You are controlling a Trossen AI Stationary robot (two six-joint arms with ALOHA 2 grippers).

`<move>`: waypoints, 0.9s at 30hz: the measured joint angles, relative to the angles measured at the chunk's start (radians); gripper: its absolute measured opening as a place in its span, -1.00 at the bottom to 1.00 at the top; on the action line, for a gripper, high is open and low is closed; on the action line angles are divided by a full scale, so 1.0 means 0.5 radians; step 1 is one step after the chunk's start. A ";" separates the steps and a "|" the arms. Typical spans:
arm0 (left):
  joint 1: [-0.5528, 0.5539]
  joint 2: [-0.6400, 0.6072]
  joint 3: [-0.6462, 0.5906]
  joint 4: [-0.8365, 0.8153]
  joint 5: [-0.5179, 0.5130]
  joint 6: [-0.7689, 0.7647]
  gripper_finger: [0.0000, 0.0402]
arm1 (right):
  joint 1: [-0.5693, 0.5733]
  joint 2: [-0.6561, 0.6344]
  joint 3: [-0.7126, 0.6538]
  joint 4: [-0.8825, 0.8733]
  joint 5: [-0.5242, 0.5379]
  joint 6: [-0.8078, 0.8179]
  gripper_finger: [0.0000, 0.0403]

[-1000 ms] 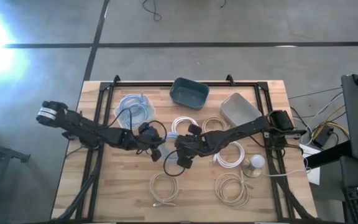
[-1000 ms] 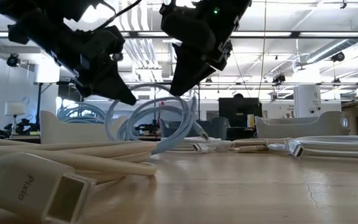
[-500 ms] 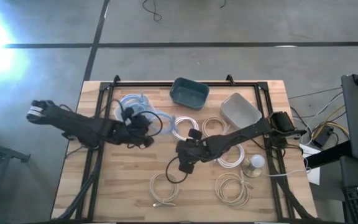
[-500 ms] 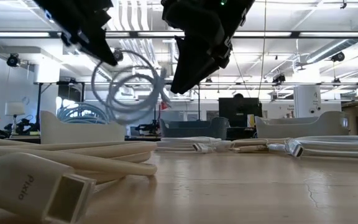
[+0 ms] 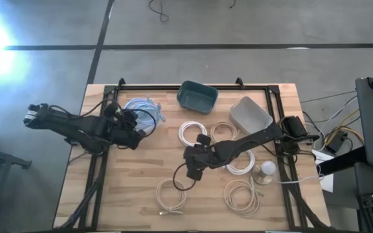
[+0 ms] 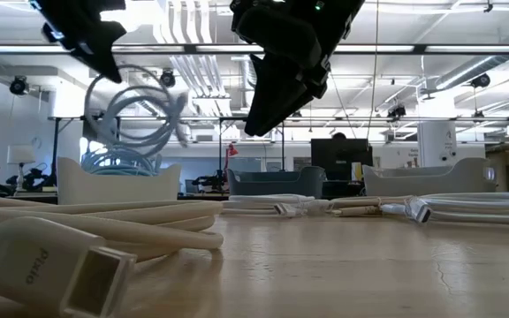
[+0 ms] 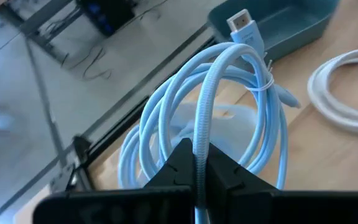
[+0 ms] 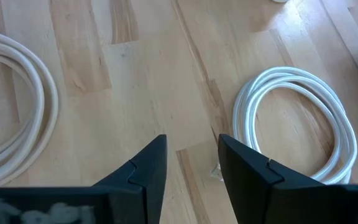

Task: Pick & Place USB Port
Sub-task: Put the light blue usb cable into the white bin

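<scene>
A light-blue coiled USB cable (image 7: pixel 229 93), bound with a white tie, hangs in the air with my left gripper (image 5: pixel 136 133) shut on it. In the low view the coil (image 6: pixel 137 110) sits above the white bin (image 6: pixel 117 184) at the table's far left, which holds more blue cables (image 5: pixel 141 107). My right gripper (image 8: pixel 191 165) stands open above bare wood near the table's middle (image 5: pixel 193 169), with nothing between its fingers. My left gripper pinches the strands on one side of the coil's loop (image 7: pixel 199 152) between its two shut fingers. The fingers slant downward toward the table's far side. The coil stands out ahead of the fingers, its connector end (image 7: pixel 240 23) farthest from them, lifted clear of table and bin.
A teal bin (image 5: pixel 197 97) and a pale grey bin (image 5: pixel 250 114) stand at the far edge. Several white cable coils lie on the wood (image 5: pixel 192 133) (image 5: pixel 241 162) (image 5: pixel 171 194) (image 5: pixel 241 196). A white round object (image 5: pixel 266 169) sits at the right.
My left gripper has risen and gone toward the table's left and far edges, tipping up from steeply down, still shut on the blue coil. The coil, low over the table's middle a second ago, is now high over the white bin.
</scene>
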 joint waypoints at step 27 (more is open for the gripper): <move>0.102 0.000 -0.270 0.083 -0.034 -0.234 -0.96 | -0.002 0.001 -0.004 0.001 -0.003 0.000 -0.36</move>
